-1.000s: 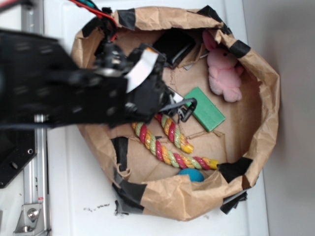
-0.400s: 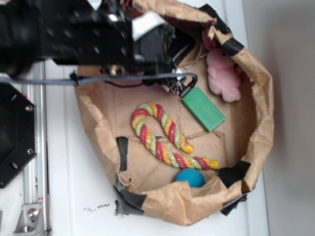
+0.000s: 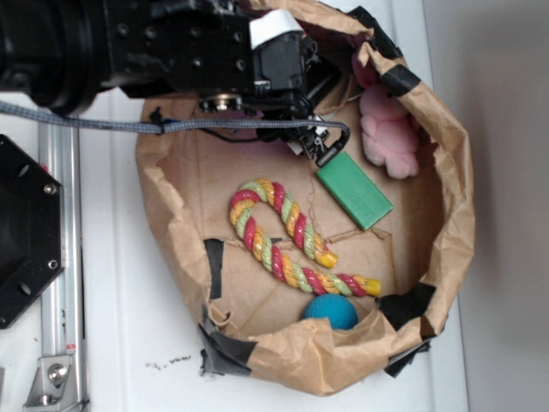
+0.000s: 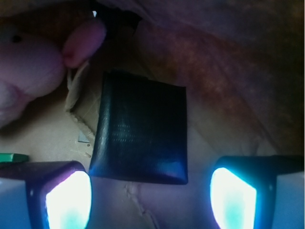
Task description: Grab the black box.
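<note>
Arm: reaches from 9 o'clock over bag rim.
Gripper: spread wide, empty.
Black box: flat, at 12 o'clock of fingertips.

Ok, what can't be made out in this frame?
- Exterior: the black box is almost wholly hidden under the arm; the gripper is mostly covered too.
- Wrist: the black box shows fully, but only the finger pads show, cut by the bottom edge.
- Wrist: the pink plush is cropped left.
</note>
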`<state>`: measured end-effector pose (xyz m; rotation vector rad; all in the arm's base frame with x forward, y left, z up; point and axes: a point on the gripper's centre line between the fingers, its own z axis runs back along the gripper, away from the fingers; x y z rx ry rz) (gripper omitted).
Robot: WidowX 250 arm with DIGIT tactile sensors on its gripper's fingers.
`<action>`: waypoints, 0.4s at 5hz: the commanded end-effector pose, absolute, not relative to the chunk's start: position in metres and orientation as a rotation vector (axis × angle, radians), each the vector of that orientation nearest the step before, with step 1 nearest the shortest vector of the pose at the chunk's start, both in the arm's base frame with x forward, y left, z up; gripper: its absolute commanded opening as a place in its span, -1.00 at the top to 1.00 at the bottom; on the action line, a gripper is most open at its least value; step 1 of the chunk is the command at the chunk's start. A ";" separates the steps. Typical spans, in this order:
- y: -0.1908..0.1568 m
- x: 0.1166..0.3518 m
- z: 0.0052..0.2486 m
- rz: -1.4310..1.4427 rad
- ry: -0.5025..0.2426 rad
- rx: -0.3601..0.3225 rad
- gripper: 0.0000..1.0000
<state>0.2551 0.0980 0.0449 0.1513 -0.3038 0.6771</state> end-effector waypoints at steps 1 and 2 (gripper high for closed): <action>0.114 0.280 0.058 0.790 -0.313 0.102 -1.00; 0.114 0.283 0.032 0.752 -0.282 0.134 -1.00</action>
